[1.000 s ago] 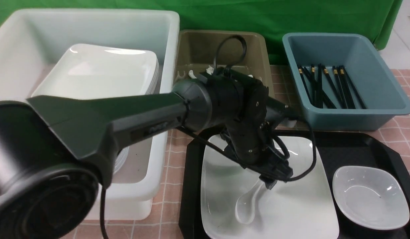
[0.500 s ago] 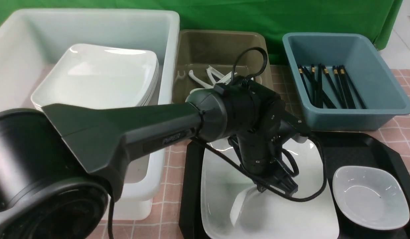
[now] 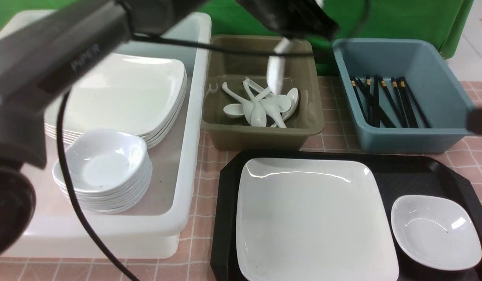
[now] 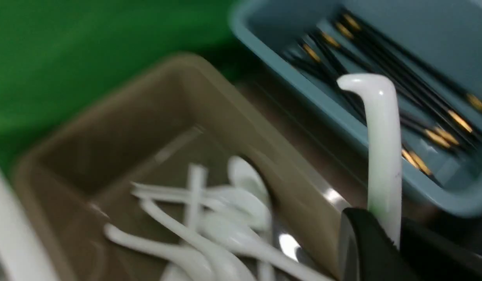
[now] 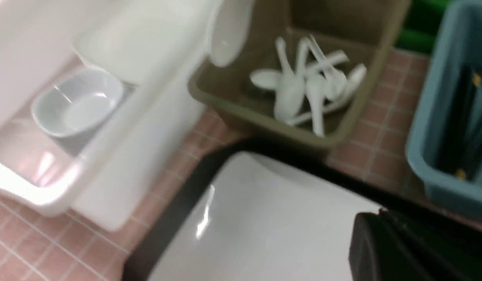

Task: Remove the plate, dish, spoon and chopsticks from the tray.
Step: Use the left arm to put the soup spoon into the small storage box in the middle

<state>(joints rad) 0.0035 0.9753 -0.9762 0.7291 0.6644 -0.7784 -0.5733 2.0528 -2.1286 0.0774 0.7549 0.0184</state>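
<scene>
My left gripper (image 3: 286,39) is high at the back, shut on the white spoon (image 3: 275,72), which hangs over the olive tub (image 3: 260,138). In the left wrist view the spoon (image 4: 382,148) sticks out from between the black fingers (image 4: 360,238). The large white plate (image 3: 311,222) lies bare on the black tray (image 3: 224,203), with the small dish (image 3: 436,232) to its right on the tray. Several black chopsticks (image 3: 385,103) lie in the blue tub (image 3: 416,138). My right gripper (image 5: 375,220) hovers shut off to the right.
The olive tub holds several white spoons (image 3: 260,107). A big white tub (image 3: 186,156) on the left holds a stack of plates (image 3: 124,93) and a stack of dishes (image 3: 104,168). The left arm (image 3: 69,50) stretches over that tub. Pink tiled tabletop (image 3: 204,187) surrounds everything.
My left gripper closed on the spoon on the plate, lifted it and carried it up and back over the olive tub. The plate is now bare.
</scene>
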